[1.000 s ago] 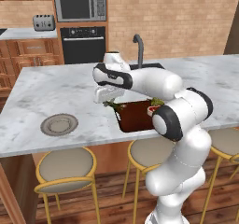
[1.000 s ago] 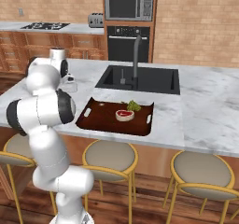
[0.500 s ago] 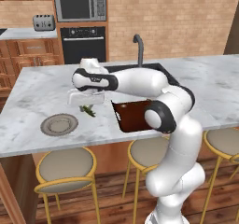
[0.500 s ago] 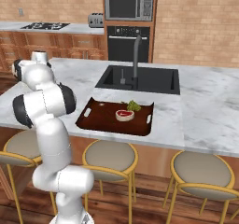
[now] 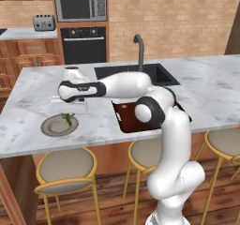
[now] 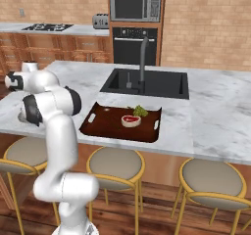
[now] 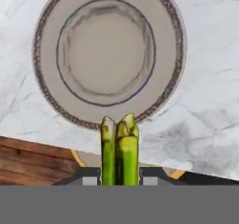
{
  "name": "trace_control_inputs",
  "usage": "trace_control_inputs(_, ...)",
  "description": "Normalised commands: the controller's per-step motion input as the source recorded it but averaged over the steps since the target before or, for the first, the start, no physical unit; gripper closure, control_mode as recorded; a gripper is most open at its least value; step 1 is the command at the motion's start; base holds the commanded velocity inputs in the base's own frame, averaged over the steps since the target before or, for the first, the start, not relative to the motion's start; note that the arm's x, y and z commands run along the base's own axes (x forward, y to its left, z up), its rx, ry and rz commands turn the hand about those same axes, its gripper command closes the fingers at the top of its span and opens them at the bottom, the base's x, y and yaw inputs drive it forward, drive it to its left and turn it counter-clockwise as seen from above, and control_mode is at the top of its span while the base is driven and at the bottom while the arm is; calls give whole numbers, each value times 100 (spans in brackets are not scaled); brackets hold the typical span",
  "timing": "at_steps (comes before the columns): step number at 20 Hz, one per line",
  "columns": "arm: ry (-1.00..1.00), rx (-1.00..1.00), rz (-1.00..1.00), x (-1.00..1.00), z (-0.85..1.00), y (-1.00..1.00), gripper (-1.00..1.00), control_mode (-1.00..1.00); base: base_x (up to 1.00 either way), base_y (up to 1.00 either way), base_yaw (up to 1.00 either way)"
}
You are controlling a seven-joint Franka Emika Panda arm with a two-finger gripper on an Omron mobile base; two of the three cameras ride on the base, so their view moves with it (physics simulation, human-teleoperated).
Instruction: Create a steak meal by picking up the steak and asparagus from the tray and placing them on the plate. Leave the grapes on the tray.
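The hand (image 7: 120, 174) is pinched on the asparagus (image 7: 119, 148), whose stalk runs straight out between the two fingertips with its pale tips pointing away from the hand. In the hand view the plate (image 7: 49, 99) lies directly ahead of those tips: the stalk ends at the near rim, and the plate's bare centre sits further along the same line. So the long axis of the asparagus points toward the middle of the plate, and the coming move looks like a short lowering or a slight reach forward, then a release.

From the left base view the arm stretches far out to its left over the worktop (image 5: 28, 135), and the asparagus (image 5: 69, 118) hangs just above the right part of the plate (image 5: 52, 129), close to it. Whether it already touches the plate is hard to tell from here. Nothing else lies on the plate.

The tray (image 6: 98, 126) sits well apart, on the near edge of the worktop in front of the sink (image 6: 147, 82). In it, the steak (image 6: 131, 121) lies near the middle toward the far wall, and the grapes (image 6: 140, 111) rest just beside it on the far right side, seemingly touching it. The rest of the tray is bare.

By my judgement the asparagus is nearly delivered, the steak is not yet moved, and the grapes belong where they are.
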Motion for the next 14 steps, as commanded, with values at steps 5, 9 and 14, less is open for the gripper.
trace_control_inputs(5,0,-8,-15,39,-31,71,100,-100,0,0,0)
trace_control_inputs(9,0,-5,-6,47,-34,40,100,-100,0,0,0)
trace_control_inputs(14,0,-1,0,45,-41,8,100,-100,0,0,0)
